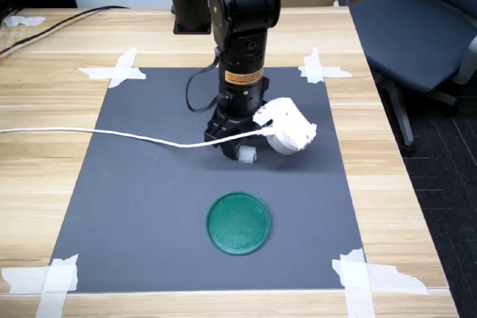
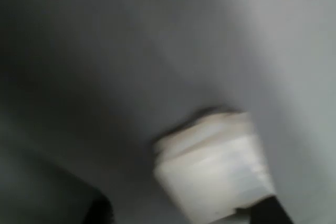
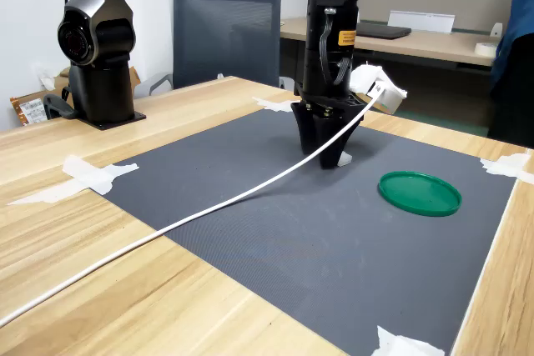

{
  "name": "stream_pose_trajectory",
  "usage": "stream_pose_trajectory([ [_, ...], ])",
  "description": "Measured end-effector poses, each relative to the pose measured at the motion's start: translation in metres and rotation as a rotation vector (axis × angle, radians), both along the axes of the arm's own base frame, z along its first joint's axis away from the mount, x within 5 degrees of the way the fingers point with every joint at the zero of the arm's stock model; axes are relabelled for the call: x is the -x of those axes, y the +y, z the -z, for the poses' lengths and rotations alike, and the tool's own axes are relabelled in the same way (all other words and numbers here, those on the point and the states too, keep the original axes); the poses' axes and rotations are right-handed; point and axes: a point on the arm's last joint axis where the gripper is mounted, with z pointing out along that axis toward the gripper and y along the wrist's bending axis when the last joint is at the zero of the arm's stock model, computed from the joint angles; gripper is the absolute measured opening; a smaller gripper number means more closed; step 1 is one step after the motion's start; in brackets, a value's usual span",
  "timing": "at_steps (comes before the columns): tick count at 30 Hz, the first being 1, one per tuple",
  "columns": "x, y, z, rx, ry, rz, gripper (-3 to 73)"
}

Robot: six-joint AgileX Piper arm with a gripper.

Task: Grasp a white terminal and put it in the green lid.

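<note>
Presently the gripper (image 1: 240, 148) stands low on the mat (image 1: 134, 206), at the terminal (image 1: 245, 156); its fingers are still open but closing. The lid (image 1: 238, 223) lies nearer in the first exterior view. Confirm a centred, firm hold before lifting.

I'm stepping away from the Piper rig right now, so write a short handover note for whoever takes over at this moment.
Gripper: lowered to the grey mat, fingers around the white terminal; they are closing but have not yet closed on it. The wrist view shows the terminal close up but blurred.
Green lid: empty, on the mat nearer the camera than the arm in the first exterior view; to the second exterior view's right.
Done: approach to the terminal.
Left: confirm the grasp, lift, carry to the lid, release inside.
</note>
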Motion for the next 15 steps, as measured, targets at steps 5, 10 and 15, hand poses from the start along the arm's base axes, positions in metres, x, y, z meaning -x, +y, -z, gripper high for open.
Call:
stream_pose_trajectory([
  [5, -0.001, 0.0012, -0.0003, -0.01, -0.015, 0.013, 43.6],
  [10, -0.0013, 0.0015, 0.0001, -0.02, -0.017, 0.051, 35.5],
  [15, -0.0026, 0.0021, 0.0004, -0.031, -0.029, 0.068, 19.0],
])
